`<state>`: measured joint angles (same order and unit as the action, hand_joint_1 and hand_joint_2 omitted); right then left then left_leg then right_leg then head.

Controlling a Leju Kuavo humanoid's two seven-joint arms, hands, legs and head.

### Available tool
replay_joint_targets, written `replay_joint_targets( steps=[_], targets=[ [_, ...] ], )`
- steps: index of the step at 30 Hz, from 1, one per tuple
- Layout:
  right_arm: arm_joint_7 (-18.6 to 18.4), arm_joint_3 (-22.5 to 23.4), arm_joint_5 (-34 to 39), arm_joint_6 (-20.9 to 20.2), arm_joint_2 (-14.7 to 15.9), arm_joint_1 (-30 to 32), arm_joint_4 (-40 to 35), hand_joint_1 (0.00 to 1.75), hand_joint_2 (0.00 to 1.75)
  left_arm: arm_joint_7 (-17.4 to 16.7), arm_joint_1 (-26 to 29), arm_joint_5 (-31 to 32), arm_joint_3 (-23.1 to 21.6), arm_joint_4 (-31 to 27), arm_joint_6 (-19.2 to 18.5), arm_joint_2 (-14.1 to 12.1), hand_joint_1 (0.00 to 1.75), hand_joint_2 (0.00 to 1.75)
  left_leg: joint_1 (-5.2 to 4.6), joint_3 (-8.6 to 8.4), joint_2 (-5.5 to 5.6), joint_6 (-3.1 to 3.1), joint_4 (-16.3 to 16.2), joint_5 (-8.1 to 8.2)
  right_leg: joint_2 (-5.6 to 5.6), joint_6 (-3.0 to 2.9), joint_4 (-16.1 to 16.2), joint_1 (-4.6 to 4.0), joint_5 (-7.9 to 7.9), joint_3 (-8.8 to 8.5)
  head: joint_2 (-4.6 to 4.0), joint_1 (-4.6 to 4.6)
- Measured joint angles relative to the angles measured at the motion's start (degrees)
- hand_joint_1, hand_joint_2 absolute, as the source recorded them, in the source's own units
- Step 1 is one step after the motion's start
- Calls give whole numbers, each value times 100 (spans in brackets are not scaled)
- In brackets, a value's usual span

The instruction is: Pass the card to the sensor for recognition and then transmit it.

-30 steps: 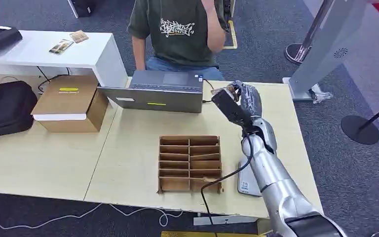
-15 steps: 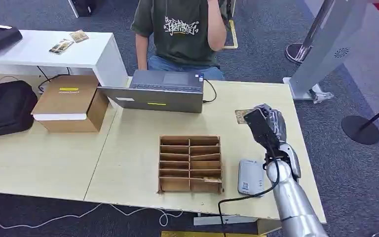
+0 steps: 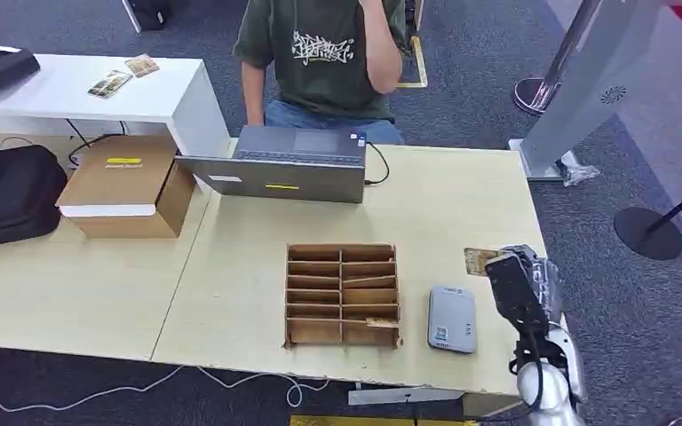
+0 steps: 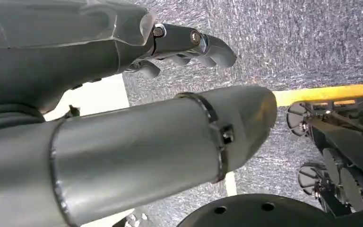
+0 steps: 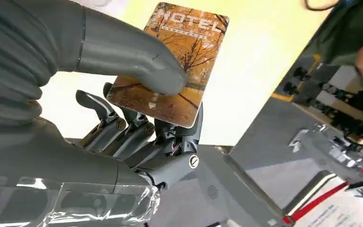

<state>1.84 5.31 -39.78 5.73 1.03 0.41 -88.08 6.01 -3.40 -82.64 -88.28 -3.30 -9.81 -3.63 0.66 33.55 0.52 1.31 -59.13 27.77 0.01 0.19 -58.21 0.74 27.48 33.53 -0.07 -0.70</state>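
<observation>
Card (image 5: 179, 61) sits pinched under my right hand (image 3: 522, 280), which has swung back from the person's side to hover just beside the sensor (image 3: 452, 319) on the worktop (image 3: 231, 266); scanning looks next.

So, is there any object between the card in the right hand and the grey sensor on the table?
Nothing visible blocks it. The right hand holds the card above bare table, just beside the sensor. The cardboard organizer lies on the sensor's far side.
</observation>
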Motion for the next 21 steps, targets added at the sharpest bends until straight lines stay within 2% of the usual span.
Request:
replay_joint_targets(
  steps=[8,21],
  targets=[
    [-64,284,28,-131,-256,398,-376,175,175,0,-4,-55,0,2,7,48,0,0,0,-2,-3,0,0,0,1,0,0,0,0,0,0,2],
    [-241,468,127,-411,-708,614,-276,175,175,0,-10,-138,2,63,2,138,0,0,0,-2,-3,0,1,0,3,0,-1,0,5,0,0,0]
  ],
)
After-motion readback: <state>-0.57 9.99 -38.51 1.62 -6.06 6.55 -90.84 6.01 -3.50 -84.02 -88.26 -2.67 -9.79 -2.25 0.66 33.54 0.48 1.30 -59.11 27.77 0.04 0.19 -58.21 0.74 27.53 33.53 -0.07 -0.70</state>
